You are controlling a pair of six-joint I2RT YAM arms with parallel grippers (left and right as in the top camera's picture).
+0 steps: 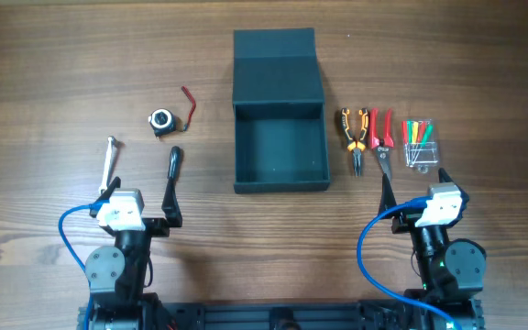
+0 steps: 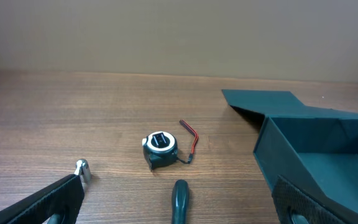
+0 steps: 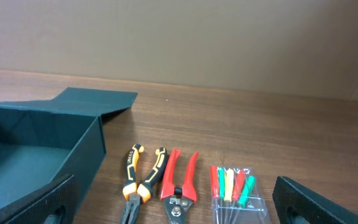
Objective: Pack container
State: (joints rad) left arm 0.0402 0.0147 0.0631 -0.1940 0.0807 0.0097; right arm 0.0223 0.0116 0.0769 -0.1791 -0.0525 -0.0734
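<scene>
The dark teal container stands open in the middle of the table, its flap lid laid back, and nothing shows inside. It also shows in the left wrist view and the right wrist view. My left gripper is open and empty at the front left; a dark screwdriver handle lies on the table between its fingers. My right gripper is open and empty at the front right, its fingers just short of the red-handled cutters.
Left of the container lie a tape measure with a red strap, a silver wrench and the screwdriver. Right of it lie orange-black pliers, red-handled cutters and a clear pack of small coloured screwdrivers.
</scene>
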